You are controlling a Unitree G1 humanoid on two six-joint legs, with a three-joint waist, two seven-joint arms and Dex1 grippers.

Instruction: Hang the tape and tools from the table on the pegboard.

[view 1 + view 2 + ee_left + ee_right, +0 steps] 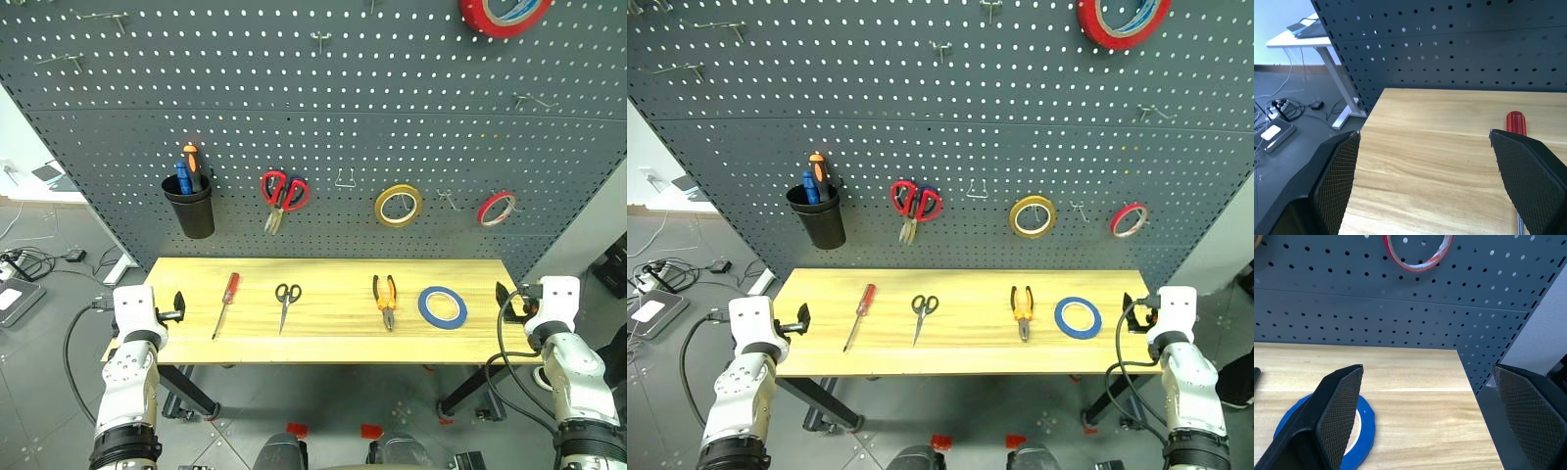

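Note:
On the light wooden table (333,345) lie, from left to right, a red-handled screwdriver (227,302), small black-handled scissors (286,300), orange-and-black pliers (385,299) and the flat blue tape (443,306). Behind the table rises the dark grey pegboard (343,117). My left gripper (174,309) hovers open at the table's left end, with the screwdriver's handle (1515,122) just off its inner finger. At the right end my right gripper (1427,367) is open too, and the blue tape (1365,423) lies partly behind its inner finger. Neither gripper touches anything.
The pegboard carries a black cup (191,206) with orange and blue screwdrivers, larger red-handled scissors (283,194), a yellow roll (398,205), a thin red roll (497,208) and a big red roll (505,12) at the top. Bare hooks (345,181) sit between them. Cables lie on the floor at left.

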